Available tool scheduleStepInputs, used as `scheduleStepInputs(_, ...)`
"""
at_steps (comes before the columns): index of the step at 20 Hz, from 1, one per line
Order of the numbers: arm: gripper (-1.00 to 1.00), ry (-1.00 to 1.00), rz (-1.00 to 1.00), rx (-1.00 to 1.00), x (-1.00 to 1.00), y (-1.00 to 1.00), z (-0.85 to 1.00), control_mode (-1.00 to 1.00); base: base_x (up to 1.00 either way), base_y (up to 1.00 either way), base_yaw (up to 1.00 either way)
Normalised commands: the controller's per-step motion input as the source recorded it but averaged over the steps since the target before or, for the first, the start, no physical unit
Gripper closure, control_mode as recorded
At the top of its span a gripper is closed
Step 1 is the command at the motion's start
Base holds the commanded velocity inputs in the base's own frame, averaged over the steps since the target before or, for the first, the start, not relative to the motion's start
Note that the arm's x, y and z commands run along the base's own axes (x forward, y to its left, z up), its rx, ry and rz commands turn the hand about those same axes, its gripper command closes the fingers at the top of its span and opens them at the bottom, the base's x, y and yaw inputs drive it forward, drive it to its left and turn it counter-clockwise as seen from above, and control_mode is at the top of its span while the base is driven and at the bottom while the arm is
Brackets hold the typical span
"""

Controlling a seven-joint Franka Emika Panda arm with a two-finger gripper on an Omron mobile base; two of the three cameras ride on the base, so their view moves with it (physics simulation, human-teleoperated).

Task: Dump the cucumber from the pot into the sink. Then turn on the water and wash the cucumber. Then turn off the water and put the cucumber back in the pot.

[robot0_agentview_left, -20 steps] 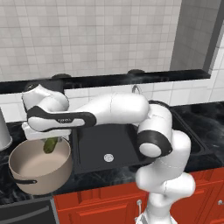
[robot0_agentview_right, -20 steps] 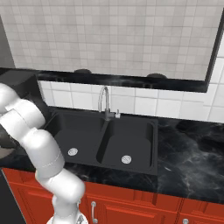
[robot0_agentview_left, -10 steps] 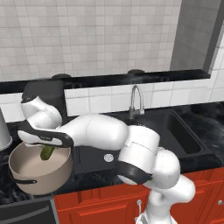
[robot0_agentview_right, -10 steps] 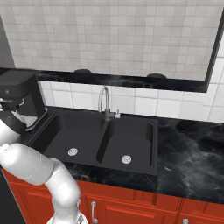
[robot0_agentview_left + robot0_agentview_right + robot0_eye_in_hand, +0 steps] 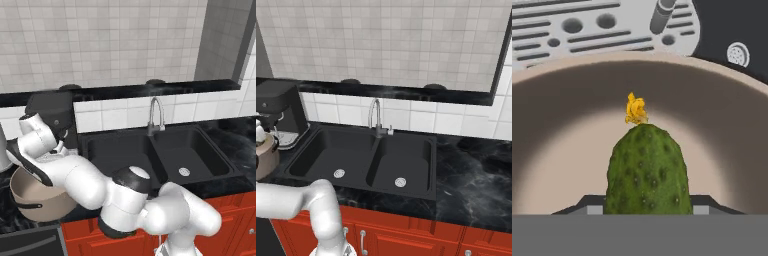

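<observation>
No legible text, labels, brand marks, nos. or signs found on any surface in the base views or the hand view.

White tiled wall [image 5: 406,45], black marble counter [image 5: 476,175], red cabinets [image 5: 421,235], dark ledge [image 5: 150,90]

We take the pot [image 5: 37,197] as our landmark. Above its open mouth our own white arm [image 5: 65,170] arches across, crowding the way in from the front. Just behind the pot stands the black coffee machine [image 5: 55,117], its grey drip tray [image 5: 587,25] close against the far rim, so little room remains there. Inside, the cucumber [image 5: 648,172] is held between the gripper's fingers, with bare pale wall around it. To the pot's right the sink [image 5: 363,160] lies open, both basins bare; only the faucet [image 5: 376,117] rises at its back edge. The pot's left side is hard to judge.
</observation>
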Motion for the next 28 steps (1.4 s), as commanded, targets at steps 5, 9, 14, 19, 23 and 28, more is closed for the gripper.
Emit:
scheduleStepInputs(5,1.0,0.13,0.0,0.0,0.28,0.12,-0.29,-1.0,0.0,0.0,0.0)
scheduleStepInputs(9,1.0,0.1,0.0,0.0,0.16,0.1,-0.37,-1.0,0.0,0.0,0.0)
scheduleStepInputs(14,-1.0,0.01,0.0,0.0,0.02,0.1,-0.2,-1.0,0.0,0.0,0.0)
scheduleStepInputs(19,-1.0,-0.15,0.0,0.0,-0.49,0.01,0.04,-1.0,0.0,0.0,0.0)
scheduleStepInputs(23,-1.0,-0.34,0.0,0.0,-0.68,-0.05,0.28,-1.0,0.0,0.0,0.0)
scheduleStepInputs(28,-1.0,-0.32,0.0,0.01,-0.48,-0.09,0.51,-1.0,0.0,0.0,0.0)
